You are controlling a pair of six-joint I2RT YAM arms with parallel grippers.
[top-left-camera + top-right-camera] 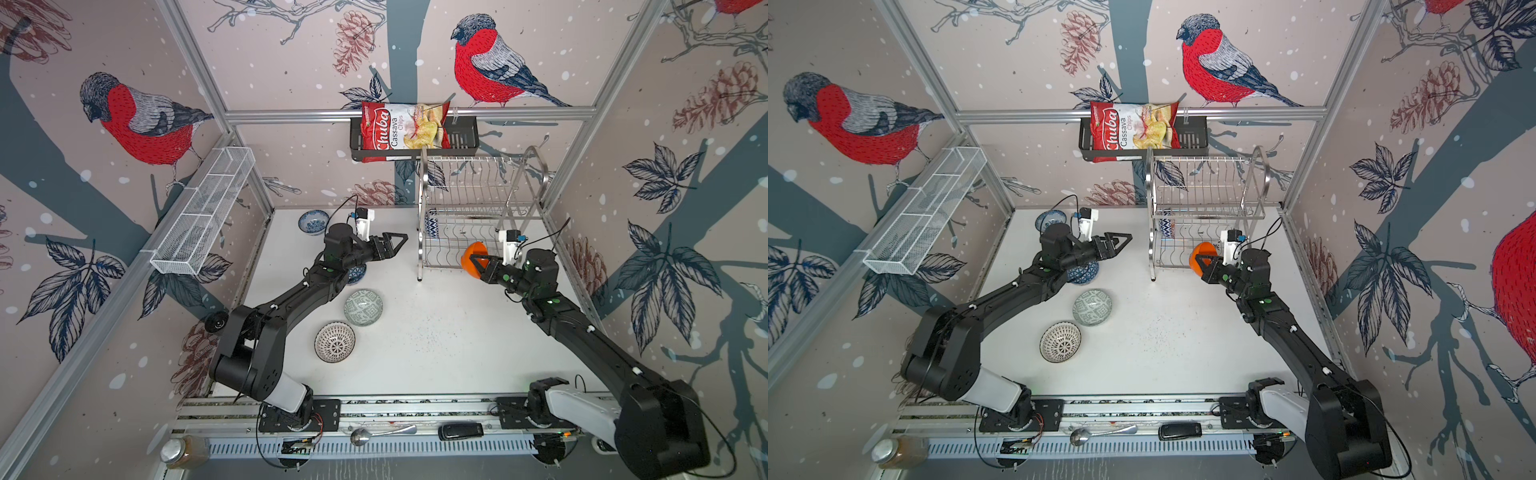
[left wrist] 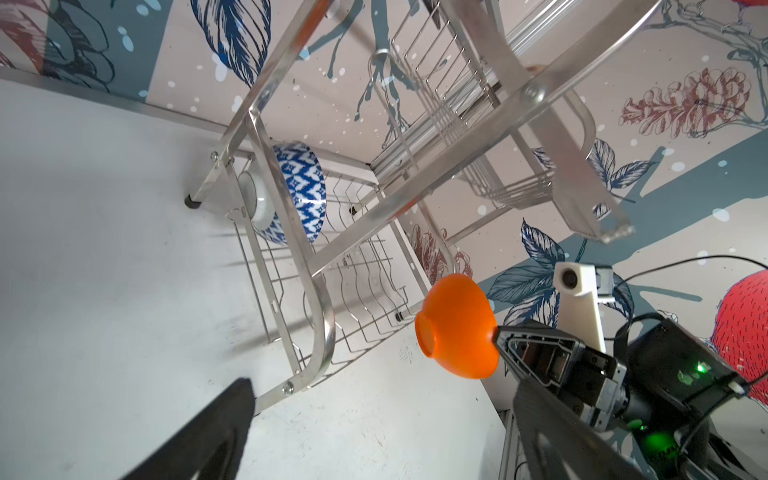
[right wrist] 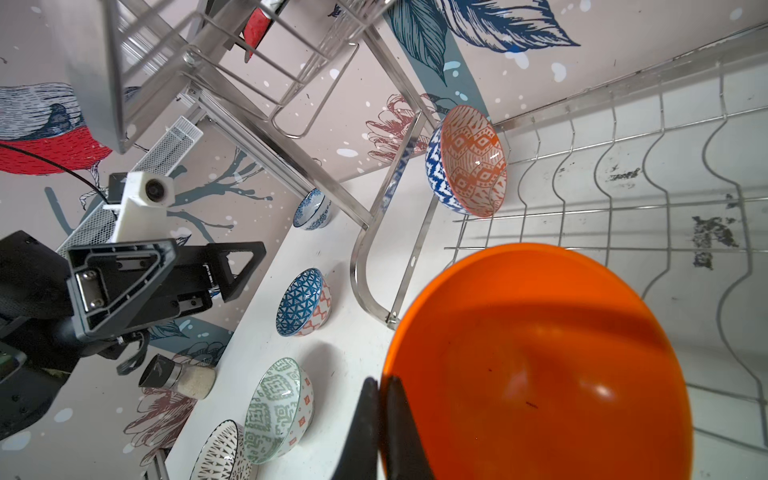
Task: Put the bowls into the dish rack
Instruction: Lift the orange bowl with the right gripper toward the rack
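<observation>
My right gripper (image 1: 478,261) (image 3: 384,380) is shut on the rim of the orange bowl (image 1: 473,253) (image 1: 1202,254) (image 2: 457,328) (image 3: 540,365), tilted at the front of the dish rack's (image 1: 422,232) (image 1: 1150,232) (image 2: 320,328) lower shelf. A blue zigzag bowl (image 1: 432,224) (image 2: 303,187) (image 3: 469,162) stands on edge in that shelf. My left gripper (image 1: 401,241) (image 1: 1127,239) (image 2: 382,399) hovers open and empty left of the rack. On the table lie the blue-floral (image 1: 313,221), grey-green (image 1: 363,307) and black-dotted (image 1: 334,342) bowls. The blue triangle bowl (image 1: 1084,274) (image 3: 303,301) is half hidden under my left arm.
A black basket (image 1: 461,139) with a chips bag (image 1: 405,126) hangs behind the rack. A white mesh basket (image 1: 203,216) runs along the left wall. A shaker (image 3: 178,376) stands at the table's left edge. A spoon (image 1: 374,434), a jar (image 1: 183,451) and a black device (image 1: 461,431) lie by the front rail.
</observation>
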